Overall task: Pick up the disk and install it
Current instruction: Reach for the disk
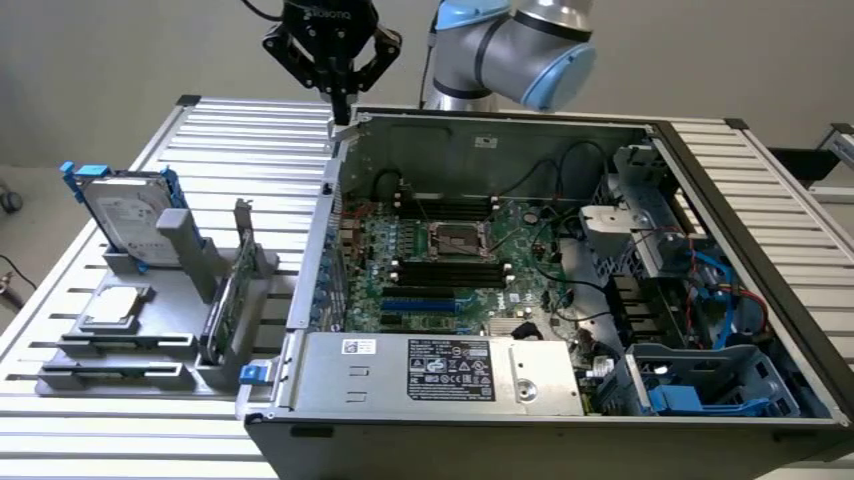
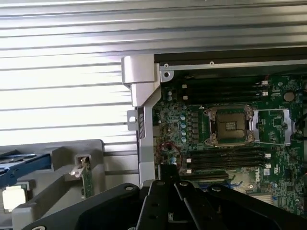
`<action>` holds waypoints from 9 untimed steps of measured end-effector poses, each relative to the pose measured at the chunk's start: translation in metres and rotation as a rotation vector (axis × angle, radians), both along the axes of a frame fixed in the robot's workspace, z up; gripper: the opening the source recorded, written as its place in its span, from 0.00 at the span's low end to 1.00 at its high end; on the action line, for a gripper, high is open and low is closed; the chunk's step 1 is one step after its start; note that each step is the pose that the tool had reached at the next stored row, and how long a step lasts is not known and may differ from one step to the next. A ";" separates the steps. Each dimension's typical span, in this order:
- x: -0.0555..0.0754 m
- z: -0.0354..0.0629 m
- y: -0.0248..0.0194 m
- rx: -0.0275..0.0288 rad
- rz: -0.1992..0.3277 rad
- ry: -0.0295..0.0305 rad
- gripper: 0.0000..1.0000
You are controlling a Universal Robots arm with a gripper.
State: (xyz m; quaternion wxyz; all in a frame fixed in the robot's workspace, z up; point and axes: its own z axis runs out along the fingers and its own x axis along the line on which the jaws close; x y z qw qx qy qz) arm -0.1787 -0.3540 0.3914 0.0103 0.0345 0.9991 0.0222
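Zero steps are looking done to me: the rectangular silver-grey metal disk with blue rails is standing upright in the grey slotted holder at the exterior view's left, near a thin green card. My black end effector is hovering upper centre, fingers pressed together, empty, over the open metal computer case's rear corner.

A Dell logo is showing on the circuit board. The white label on the power supply is carrying print too small to read.
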 end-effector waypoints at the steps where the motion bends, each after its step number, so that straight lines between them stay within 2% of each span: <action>1: -0.004 -0.0002 0.0020 0.0000 0.000 -0.0002 0.11; 4: -0.018 -0.0011 0.0061 -0.0004 0.000 0.0000 0.11; 9: -0.041 -0.0039 0.0102 -0.0005 0.000 0.0011 0.11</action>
